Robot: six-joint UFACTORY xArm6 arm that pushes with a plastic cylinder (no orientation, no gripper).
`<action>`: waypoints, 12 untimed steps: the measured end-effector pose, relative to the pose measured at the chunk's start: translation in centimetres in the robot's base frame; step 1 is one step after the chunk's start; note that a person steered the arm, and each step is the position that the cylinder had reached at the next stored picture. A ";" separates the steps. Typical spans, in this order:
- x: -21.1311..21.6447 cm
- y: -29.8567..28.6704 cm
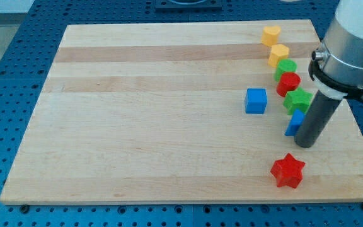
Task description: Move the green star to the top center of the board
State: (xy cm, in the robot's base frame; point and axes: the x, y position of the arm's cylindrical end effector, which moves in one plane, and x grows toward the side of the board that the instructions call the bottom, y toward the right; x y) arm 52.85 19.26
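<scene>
The green star (pixel 299 99) lies near the board's right edge, in a column of blocks. Above it sit a red round block (pixel 288 83), a green round block (pixel 286 67), a yellow hexagon (pixel 278 55) and a yellow heart-like block (pixel 270 35). Just below the green star is a blue block (pixel 293 122), partly hidden by my rod. My tip (pixel 305 144) rests on the board right beside that blue block, below and slightly right of the green star.
A blue cube (pixel 255 101) stands left of the green star. A red star (pixel 287 170) lies near the board's bottom right. The wooden board (pixel 137 107) sits on a blue perforated table.
</scene>
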 end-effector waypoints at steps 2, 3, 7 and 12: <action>-0.1 2.1; 2.6 1.2; 6.7 -6.5; 8.7 6.0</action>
State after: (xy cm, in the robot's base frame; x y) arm 61.55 25.27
